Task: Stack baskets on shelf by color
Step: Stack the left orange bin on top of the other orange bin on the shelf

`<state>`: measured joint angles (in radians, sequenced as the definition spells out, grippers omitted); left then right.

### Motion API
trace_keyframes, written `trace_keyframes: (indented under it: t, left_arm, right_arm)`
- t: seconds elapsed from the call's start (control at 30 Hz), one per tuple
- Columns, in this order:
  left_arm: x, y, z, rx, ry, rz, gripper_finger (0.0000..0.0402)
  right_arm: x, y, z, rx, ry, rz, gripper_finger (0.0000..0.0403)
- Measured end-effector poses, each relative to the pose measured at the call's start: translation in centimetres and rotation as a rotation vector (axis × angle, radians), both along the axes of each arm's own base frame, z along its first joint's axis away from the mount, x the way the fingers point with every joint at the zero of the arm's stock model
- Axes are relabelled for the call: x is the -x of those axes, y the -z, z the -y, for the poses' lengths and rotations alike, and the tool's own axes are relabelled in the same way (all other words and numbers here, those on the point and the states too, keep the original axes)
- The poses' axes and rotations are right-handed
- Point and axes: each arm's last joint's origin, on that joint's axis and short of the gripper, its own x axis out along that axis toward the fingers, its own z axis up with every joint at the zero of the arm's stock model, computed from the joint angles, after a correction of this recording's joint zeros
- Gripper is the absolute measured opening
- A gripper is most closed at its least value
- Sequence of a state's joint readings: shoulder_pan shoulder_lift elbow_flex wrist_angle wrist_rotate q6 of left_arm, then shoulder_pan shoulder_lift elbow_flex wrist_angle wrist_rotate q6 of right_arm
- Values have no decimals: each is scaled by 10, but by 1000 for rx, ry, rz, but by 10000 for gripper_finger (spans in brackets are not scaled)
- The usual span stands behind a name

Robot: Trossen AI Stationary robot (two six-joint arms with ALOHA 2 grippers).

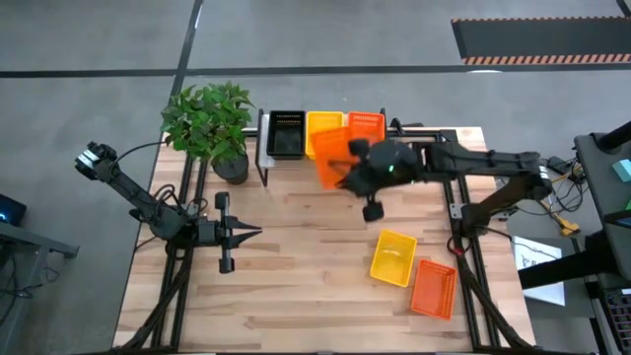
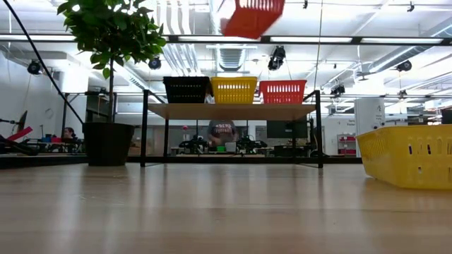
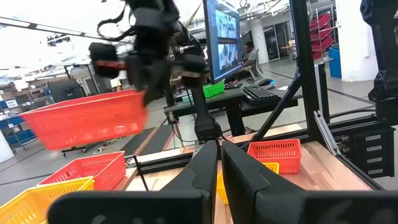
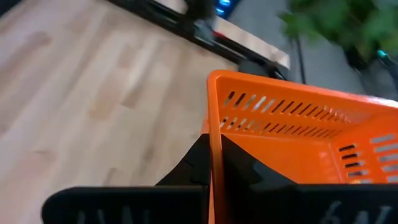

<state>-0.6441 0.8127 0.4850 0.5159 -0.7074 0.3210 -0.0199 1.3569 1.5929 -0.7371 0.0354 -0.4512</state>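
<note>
My right gripper is shut on an orange basket, held high over the table in front of the shelf. In the low view this basket shows tilted at the top of the picture. The shelf carries a black basket, a yellow basket and an orange basket side by side. One yellow basket and one orange basket rest on the table at its right near part. My left gripper waits shut at the table's left. My right gripper pinches the rim of one wall of the orange basket, one finger inside and one outside. The fingers come slanting down from the table's right side. The basket is lifted clear, tilted, with its open side up.
A potted plant stands at the shelf's left end. Bare wooden table lies between the left arm and the two loose baskets. In the low view the loose yellow basket sits near, at the right edge. Black frame rails run along both table sides.
</note>
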Motion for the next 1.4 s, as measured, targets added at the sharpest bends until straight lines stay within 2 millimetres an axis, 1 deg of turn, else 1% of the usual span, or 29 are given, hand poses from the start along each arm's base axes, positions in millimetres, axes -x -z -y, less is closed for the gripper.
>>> trace_keyframes:
  t: [0.2,0.37,0.47,0.57,0.73,0.87,1.07,1.17,1.4]
  left_arm:
    - [0,0,0,0,0,0,8]
    - [0,0,0,0,-1,0,8]
    - [0,0,0,0,-1,0,8]
    - [0,0,0,0,0,0,8]
    - [0,0,0,0,0,0,8]
    - [0,0,0,0,0,0,8]
    - [0,0,0,0,0,0,8]
    - [0,0,0,0,0,0,8]
    - [0,0,0,0,0,0,8]
  right_arm:
    - [28,15,57,-39,201,38,8]
    - [47,31,101,-147,274,64,8]
    - [55,44,122,-189,320,39,8]
    - [58,55,136,-204,361,14,8]
    - [57,65,147,-200,375,-16,8]
    - [52,71,150,-188,360,-41,8]
    - [48,81,153,-157,320,-100,8]
    - [45,86,154,-179,277,-115,8]
    - [46,90,153,-170,249,-156,8]
